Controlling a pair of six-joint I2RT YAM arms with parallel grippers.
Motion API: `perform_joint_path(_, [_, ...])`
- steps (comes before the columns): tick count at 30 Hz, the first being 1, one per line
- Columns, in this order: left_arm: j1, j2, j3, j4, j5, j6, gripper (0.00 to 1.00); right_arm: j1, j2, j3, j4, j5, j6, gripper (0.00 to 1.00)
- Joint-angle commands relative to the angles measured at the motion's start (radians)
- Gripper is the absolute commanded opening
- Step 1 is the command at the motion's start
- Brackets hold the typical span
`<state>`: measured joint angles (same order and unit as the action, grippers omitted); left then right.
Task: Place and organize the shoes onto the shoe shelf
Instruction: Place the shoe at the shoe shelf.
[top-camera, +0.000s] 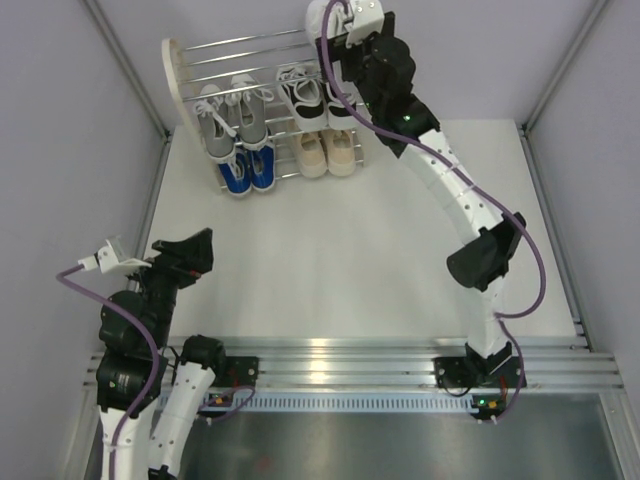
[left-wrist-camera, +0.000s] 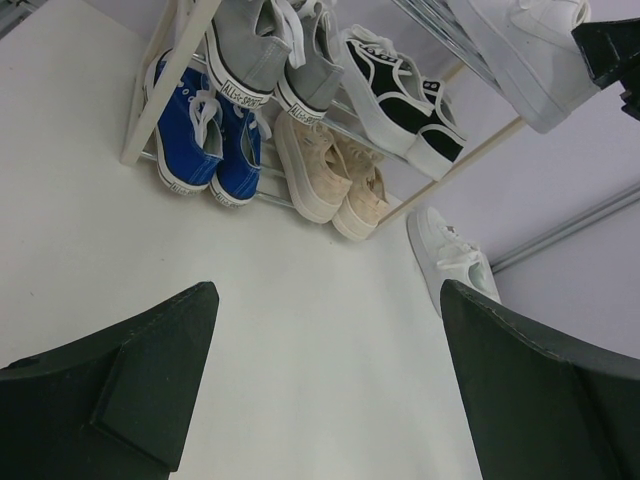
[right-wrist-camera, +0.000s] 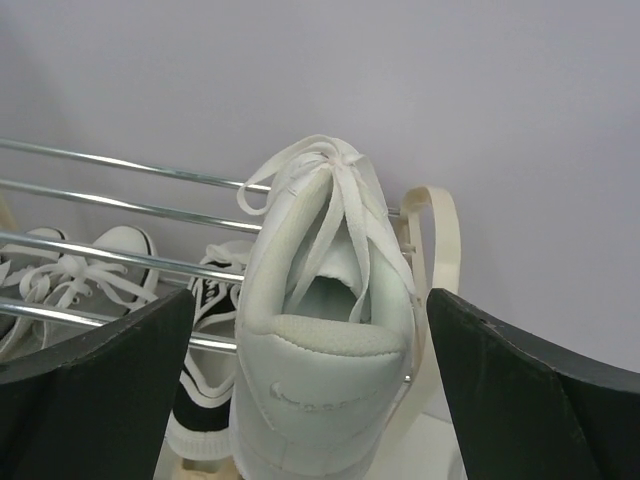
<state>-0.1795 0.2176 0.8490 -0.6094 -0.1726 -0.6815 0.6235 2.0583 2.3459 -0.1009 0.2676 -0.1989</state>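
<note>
Pale walls close in a white desk, with the shoe shelf standing at its far edge. Your right fingers are spread wide at the shelf's top tier, one on each side of a white shoe. A sliver of gap shows on both sides, so they grip nothing. That shoe rests on the chrome rods at the right end of the tier, next to the cream side panel. Its heel faces your wrist camera and its laces lie loose over the tongue.

Below it you can see the black-and-white pair, with the grey pair to its left. On the lowest tier sit the beige pair on the right and the blue pair on the left. The second white shoe lies on the desk just beside the shelf's right end, off the rack.

Your left fingers are also wide open and empty. They sit over the near left part of the desk, well apart from the shelf and pointed toward it.
</note>
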Motion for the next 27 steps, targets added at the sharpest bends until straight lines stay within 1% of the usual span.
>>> perform_joint_path(1, [-0.003, -0.017, 0.032, 0.0, 0.005, -0.006, 0.98, 0.021, -0.118, 0.087, -0.006, -0.047, -0.025, 0.99])
perform_joint_path(6, [-0.005, -0.023, 0.039, -0.003, 0.015, -0.012, 0.98, 0.021, -0.162, 0.084, -0.026, -0.041, -0.039, 1.0])
perform_joint_path(11, [-0.005, -0.024, 0.044, -0.006, 0.035, -0.012, 0.98, 0.019, -0.256, 0.038, -0.086, -0.065, -0.066, 1.0])
perform_joint_path(14, [-0.005, -0.023, 0.038, -0.004, 0.054, -0.01, 0.98, 0.016, -0.332, -0.019, -0.14, -0.07, -0.086, 0.99])
perform_joint_path(17, [-0.005, -0.023, 0.029, -0.004, 0.079, -0.012, 0.98, -0.011, -0.426, -0.108, -0.206, -0.116, -0.089, 0.99])
perform_joint_path(19, [-0.005, -0.023, 0.024, -0.003, 0.093, -0.009, 0.98, -0.037, -0.505, -0.196, -0.243, -0.195, -0.079, 0.99])
perform_joint_path(20, [-0.005, -0.021, 0.022, -0.003, 0.103, -0.009, 0.98, -0.082, -0.533, -0.229, -0.285, -0.238, -0.07, 1.0])
perform_joint_path(21, [-0.005, -0.023, 0.016, -0.003, 0.108, -0.007, 0.98, -0.114, -0.562, -0.309, -0.299, -0.346, -0.038, 0.99])
perform_joint_path(22, [-0.005, -0.021, 0.015, -0.003, 0.113, -0.006, 0.98, -0.151, -0.622, -0.356, -0.31, -0.41, -0.021, 0.99])
perform_joint_path(23, [-0.006, -0.018, 0.012, -0.003, 0.119, -0.004, 0.98, -0.241, -0.651, -0.403, -0.324, -0.482, -0.01, 0.99])
perform_joint_path(24, [-0.006, -0.018, 0.007, -0.003, 0.128, -0.003, 0.98, -0.292, -0.68, -0.506, -0.347, -0.599, -0.002, 0.99])
perform_joint_path(25, [-0.006, -0.017, 0.004, -0.003, 0.133, 0.002, 0.98, -0.336, -0.734, -0.56, -0.358, -0.646, -0.008, 1.0])
perform_joint_path(26, [-0.006, -0.015, 0.001, -0.003, 0.14, 0.008, 0.98, -0.419, -0.76, -0.615, -0.365, -0.692, -0.019, 0.99])
perform_joint_path(27, [-0.006, -0.014, -0.002, -0.001, 0.145, 0.013, 0.98, -0.46, -0.785, -0.728, -0.372, -0.764, -0.051, 0.99])
